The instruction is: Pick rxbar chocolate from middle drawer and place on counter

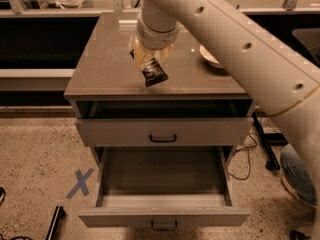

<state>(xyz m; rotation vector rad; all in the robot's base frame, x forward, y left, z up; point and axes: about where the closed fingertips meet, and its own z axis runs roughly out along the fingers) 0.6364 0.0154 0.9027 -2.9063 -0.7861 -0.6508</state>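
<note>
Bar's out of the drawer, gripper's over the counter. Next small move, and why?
Probably lower the gripper straight down until the rxbar chocolate meets the counter. The bar hangs tilted in its grip, seemingly just above a bare patch left of the white bowl. The middle drawer stands open, its tray empty.

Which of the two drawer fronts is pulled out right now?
The lower one, the middle drawer, tray exposed; the front above with the black handle is shut. The end effector holds the rxbar chocolate over the counter.
</note>
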